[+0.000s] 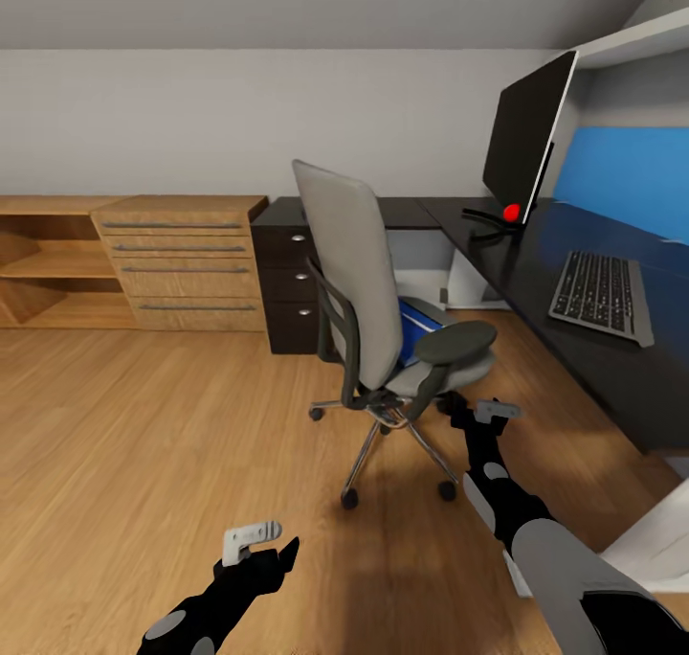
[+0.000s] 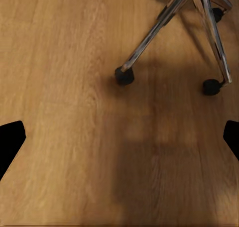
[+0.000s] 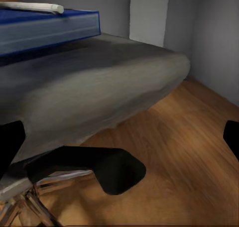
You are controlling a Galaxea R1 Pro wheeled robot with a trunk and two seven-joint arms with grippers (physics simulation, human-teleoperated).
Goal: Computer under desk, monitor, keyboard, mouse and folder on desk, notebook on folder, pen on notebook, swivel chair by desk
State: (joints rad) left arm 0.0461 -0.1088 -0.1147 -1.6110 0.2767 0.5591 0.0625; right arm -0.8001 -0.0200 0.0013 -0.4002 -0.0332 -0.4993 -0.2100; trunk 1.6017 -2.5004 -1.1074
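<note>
One grey swivel chair (image 1: 368, 282) carries one flat blue folder (image 3: 47, 30); left gripper (image 2: 119, 137) and right gripper (image 3: 119, 137) both spread apart

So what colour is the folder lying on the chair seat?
Bright blue; the folder shows best in the right wrist view.

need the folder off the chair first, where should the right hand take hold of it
Grip the folder at its edge nearest the seat's front, coming in level from the open front of the swivel chair. It lies flat, armrests flank it, and a white pen rests on top. The right hand is already near there.
</note>
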